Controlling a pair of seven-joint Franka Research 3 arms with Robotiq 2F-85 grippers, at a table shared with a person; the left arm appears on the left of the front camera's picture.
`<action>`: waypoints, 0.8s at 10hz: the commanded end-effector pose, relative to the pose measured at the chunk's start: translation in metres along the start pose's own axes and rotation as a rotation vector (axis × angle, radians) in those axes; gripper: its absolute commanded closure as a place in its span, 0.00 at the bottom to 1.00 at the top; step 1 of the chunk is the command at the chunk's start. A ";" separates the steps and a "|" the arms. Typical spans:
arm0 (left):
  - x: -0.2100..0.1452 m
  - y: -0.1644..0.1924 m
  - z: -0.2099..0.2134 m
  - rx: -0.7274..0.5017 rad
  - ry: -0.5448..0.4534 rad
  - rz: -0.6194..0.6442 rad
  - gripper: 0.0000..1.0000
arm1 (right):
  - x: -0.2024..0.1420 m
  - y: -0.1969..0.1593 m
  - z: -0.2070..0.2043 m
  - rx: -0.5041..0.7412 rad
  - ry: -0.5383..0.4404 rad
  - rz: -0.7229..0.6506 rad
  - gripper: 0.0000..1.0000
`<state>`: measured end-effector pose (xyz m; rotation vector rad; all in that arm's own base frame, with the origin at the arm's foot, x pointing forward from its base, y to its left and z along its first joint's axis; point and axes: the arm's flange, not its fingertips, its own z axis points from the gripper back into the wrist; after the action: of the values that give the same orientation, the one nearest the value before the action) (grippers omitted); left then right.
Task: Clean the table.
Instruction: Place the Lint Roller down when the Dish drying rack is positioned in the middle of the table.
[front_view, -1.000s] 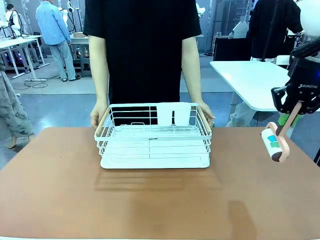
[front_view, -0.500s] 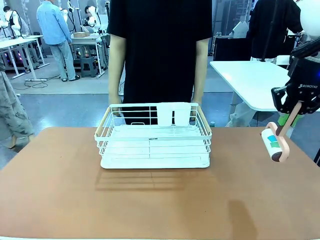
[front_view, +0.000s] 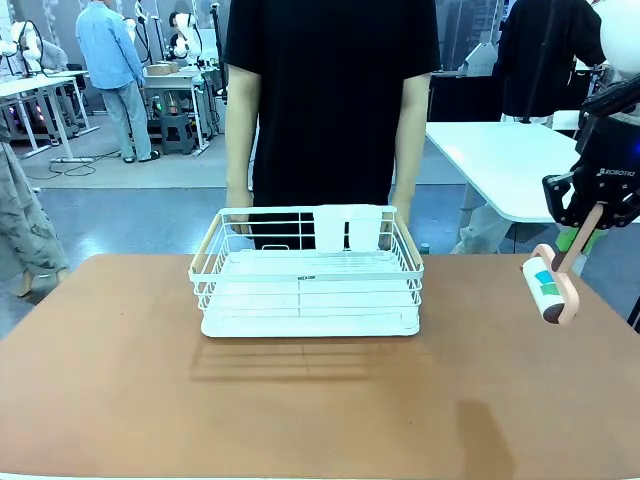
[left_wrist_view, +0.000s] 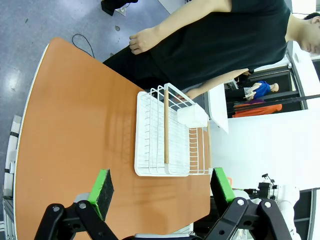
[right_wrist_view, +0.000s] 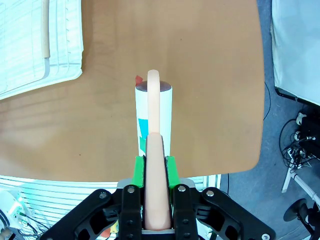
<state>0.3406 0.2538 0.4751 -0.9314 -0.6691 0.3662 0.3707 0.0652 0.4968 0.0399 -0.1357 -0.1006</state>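
Note:
The reddish-brown table (front_view: 120, 380) spreads across the front view, with a white wire rack (front_view: 306, 272) standing at its far middle. My right gripper (front_view: 588, 222) hangs above the table's right edge, shut on the pink handle of a lint roller (front_view: 549, 284), whose white roll dangles just above the tabletop. From the right wrist, the handle (right_wrist_view: 154, 165) runs up between the green pads to the roll (right_wrist_view: 153, 117), and a small red bit sticks out from its far end. My left gripper (left_wrist_view: 161, 186) is open, high over the table's near left side.
A person in a black shirt (front_view: 330, 100) stands behind the rack, hands lowered near its far rim. A white-topped table (front_view: 500, 160) stands at the back right. Other people and benches are farther back on the left.
The person has let go of the rack, drawn both hands back and stood a little to the right. Neither arm has moved, and the roller hangs where it was.

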 end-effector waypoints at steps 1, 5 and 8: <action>0.001 0.000 0.003 -0.031 -0.012 0.001 0.00 | 0.001 0.004 0.002 0.003 0.006 -0.026 0.79; 0.001 0.000 0.003 -0.031 -0.012 0.001 0.00 | 0.000 0.000 0.000 0.000 0.000 0.000 0.79; 0.001 0.000 0.003 -0.031 -0.012 0.001 0.00 | 0.028 0.029 0.005 -0.049 0.027 -0.585 0.79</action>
<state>0.3405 0.2539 0.4750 -0.9314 -0.6692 0.3665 0.3911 0.0723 0.4999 0.0335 -0.1075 -0.4921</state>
